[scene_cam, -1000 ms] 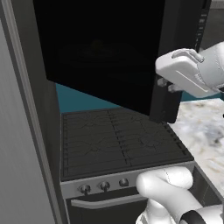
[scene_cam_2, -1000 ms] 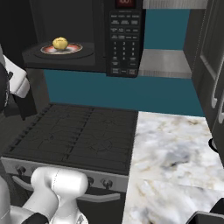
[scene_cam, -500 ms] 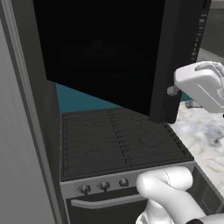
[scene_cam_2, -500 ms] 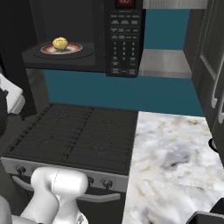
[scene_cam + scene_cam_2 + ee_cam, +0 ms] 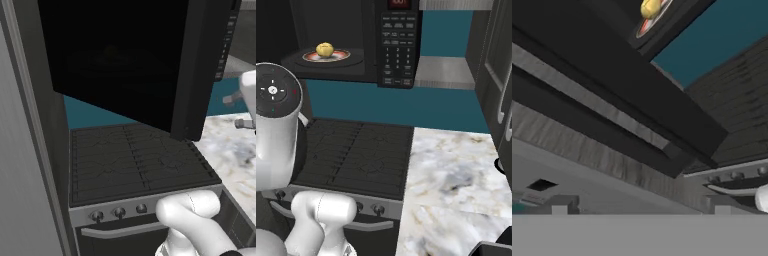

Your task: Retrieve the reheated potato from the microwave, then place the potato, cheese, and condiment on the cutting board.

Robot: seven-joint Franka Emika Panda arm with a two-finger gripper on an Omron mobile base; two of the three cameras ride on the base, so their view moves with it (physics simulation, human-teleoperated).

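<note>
While the potato (image 5: 325, 49) sits on its plate (image 5: 341, 55) inside the open microwave (image 5: 398, 45), the spread, empty fingers (image 5: 559, 204) hang below it, with the potato up and ahead.

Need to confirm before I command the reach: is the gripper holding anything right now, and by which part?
Nothing is held. The gripper is open and empty; the potato sits on its plate inside the microwave.
</note>
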